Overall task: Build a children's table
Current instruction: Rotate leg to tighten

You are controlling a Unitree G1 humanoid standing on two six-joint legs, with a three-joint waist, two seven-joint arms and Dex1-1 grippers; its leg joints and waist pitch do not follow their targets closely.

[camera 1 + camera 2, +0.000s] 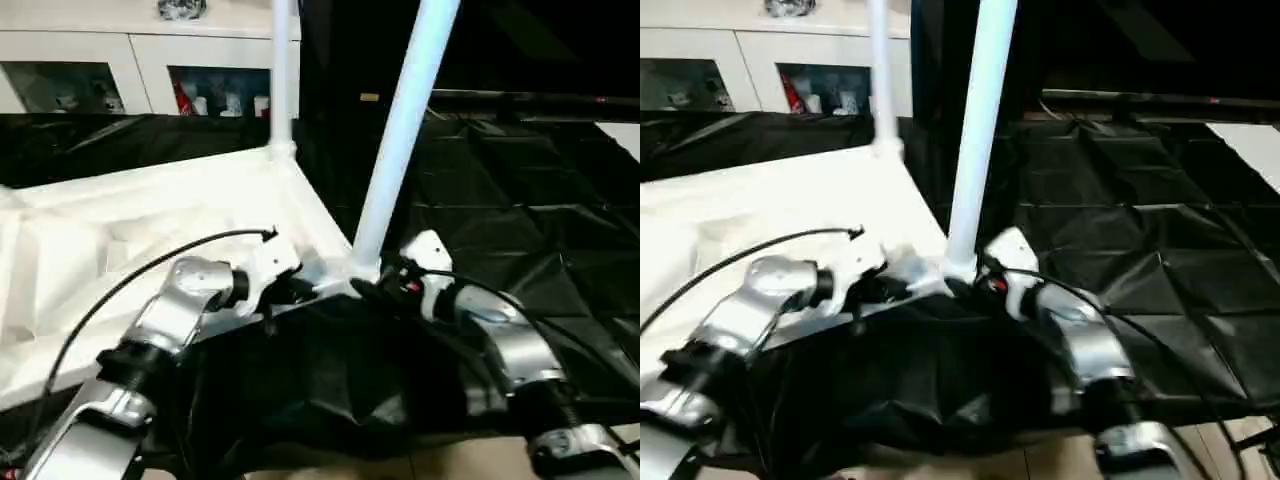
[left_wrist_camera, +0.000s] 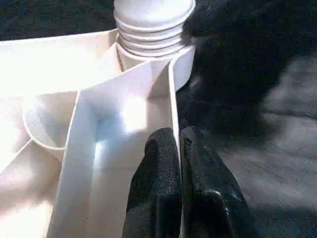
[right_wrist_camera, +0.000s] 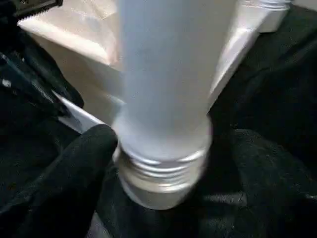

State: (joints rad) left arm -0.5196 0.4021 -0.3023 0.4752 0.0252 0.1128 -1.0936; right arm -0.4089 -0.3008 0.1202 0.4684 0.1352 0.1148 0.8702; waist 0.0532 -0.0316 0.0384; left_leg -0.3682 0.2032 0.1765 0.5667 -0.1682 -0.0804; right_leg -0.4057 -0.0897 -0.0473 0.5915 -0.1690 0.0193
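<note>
White leg between right gripper fingers, at tabletop corner.

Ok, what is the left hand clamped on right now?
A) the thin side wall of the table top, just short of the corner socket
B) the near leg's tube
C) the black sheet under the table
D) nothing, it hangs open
A: in the left wrist view the left hand has its two black fingers pressed together over the table top wall edge, below the near leg.
</note>
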